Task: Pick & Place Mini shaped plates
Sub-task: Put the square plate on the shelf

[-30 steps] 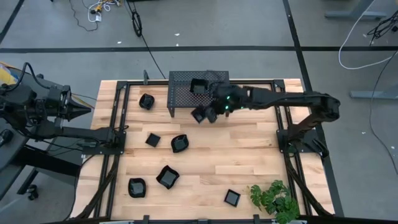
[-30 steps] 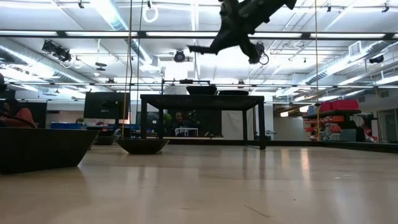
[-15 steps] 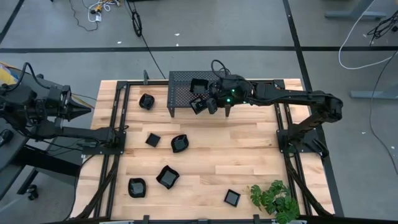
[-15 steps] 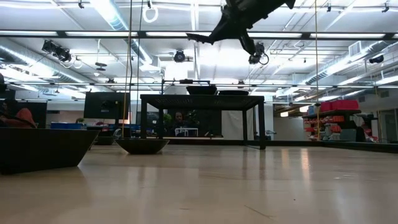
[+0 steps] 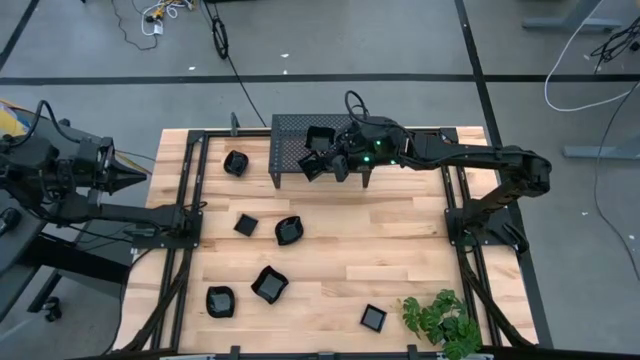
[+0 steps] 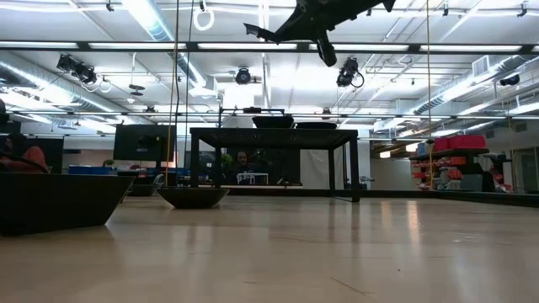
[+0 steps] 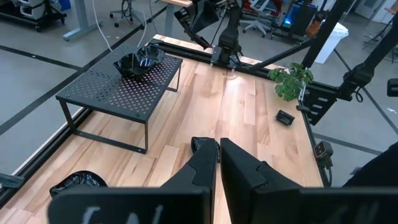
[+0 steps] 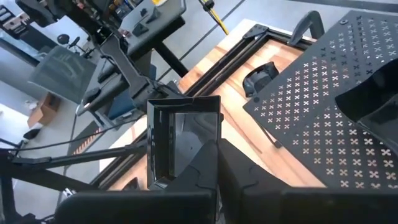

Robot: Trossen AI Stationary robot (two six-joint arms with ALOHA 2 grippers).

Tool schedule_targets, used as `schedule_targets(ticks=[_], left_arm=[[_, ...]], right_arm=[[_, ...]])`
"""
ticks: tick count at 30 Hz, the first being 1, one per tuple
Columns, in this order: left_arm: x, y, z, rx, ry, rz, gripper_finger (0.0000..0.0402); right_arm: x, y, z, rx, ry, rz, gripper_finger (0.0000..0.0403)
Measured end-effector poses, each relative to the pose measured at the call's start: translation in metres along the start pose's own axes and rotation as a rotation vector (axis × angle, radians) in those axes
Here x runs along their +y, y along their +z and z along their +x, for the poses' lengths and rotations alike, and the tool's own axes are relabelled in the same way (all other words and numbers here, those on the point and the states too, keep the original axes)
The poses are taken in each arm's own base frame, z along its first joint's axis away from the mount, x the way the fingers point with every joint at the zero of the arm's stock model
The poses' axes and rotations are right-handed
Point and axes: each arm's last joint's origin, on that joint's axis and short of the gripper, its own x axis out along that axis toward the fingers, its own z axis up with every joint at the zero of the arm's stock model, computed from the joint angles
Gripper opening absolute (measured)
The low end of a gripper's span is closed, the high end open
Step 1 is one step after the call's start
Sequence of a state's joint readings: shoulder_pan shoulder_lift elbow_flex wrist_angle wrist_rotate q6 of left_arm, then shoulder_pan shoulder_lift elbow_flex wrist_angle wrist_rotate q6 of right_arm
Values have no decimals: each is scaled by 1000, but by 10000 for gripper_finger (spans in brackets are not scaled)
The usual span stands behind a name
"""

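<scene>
The right gripper (image 5: 325,166) is clenched on a square mini plate (image 8: 184,142), carrying it tilted in the air above the front part of the perforated stand (image 5: 290,150) — the right wrist view shows the dish pinched by its rim between the fingers, with the stand's cross-punched top beneath. This looks like the placing step: two dishes (image 5: 320,138) already sit on the stand's deck, and the carried one seems meant to join them. The next move, as I judge it, calls for levelling the plate and lowering it onto bare deck beside the seated dishes without knocking them, then letting go. The other mini plates remain on the table (image 5: 420,250) in front of the stand and to its left — one (image 5: 235,162) just beside the stand's left legs, the rest (image 5: 288,231) well apart toward the table's near edge. The left gripper (image 7: 219,152) waits far to the stand's left, fingers pressed together on nothing. No brand, label or legible writing shows anywhere.
</scene>
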State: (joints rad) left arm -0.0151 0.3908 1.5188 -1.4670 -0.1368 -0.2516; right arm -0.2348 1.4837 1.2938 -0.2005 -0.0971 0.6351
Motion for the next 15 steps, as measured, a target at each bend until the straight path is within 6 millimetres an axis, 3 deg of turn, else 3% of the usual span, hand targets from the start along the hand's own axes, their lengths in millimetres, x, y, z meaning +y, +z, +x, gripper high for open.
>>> schedule_targets(ticks=[6, 10, 15], left_arm=[[0, 0, 0, -1, 5, 20, 25], [3, 1, 0, -22, 102, 103, 25], [5, 1, 0, -37, 164, 78, 25]], right_arm=[[4, 0, 0, -17, 20, -46, 3], [10, -1, 1, -27, 44, -76, 3], [18, -5, 1, -30, 74, -163, 3]])
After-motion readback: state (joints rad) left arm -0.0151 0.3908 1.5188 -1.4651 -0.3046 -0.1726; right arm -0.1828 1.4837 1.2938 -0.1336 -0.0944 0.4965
